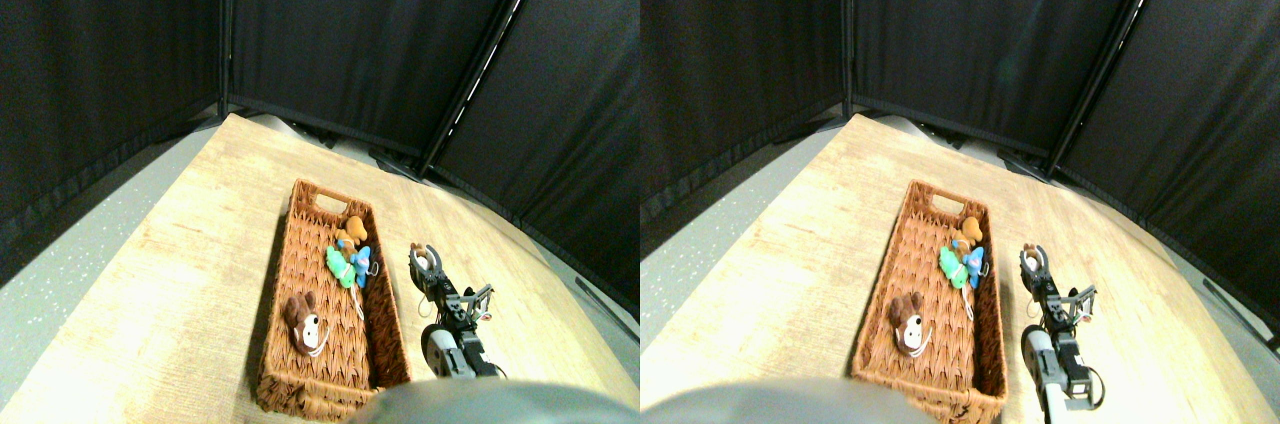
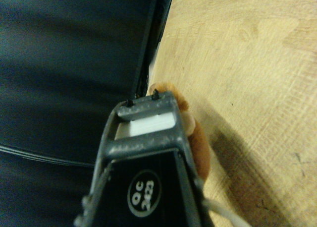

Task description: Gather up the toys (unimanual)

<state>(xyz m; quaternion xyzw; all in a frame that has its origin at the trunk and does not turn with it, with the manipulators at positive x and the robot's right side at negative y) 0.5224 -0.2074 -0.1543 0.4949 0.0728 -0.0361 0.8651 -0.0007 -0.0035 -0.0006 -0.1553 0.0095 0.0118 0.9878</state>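
The right tool [image 1: 426, 262] sits in the lower right of the forward view, just beside the right wall of the basket [image 1: 300, 244] and above the pale wooden worktop [image 1: 180, 274]. A small brownish-orange shape shows at its tip there, too small to make out. The wrist view is clearer: an orange-brown plush toy [image 2: 198, 147] lies pressed against the dark jaw frame, with a white cord [image 2: 223, 212] trailing from it over the wood. The gap between the jaws is hidden, so I cannot tell whether the tool is clenched on this toy or released. The long brown woven basket lies lengthwise in the middle of the frame and holds several toys. An orange one [image 1: 352, 232] is nearest its far end, a green one [image 1: 341, 267] and a blue one [image 1: 361, 260] touch each other along the right side just below it, and a brown-and-white one [image 1: 304, 322] lies apart toward the near end with a white loop beside it. Only the forward view shows the basket and its contents. Black curtain panels [image 1: 380, 34] fill the upper part of that view and also appear in the wrist view.
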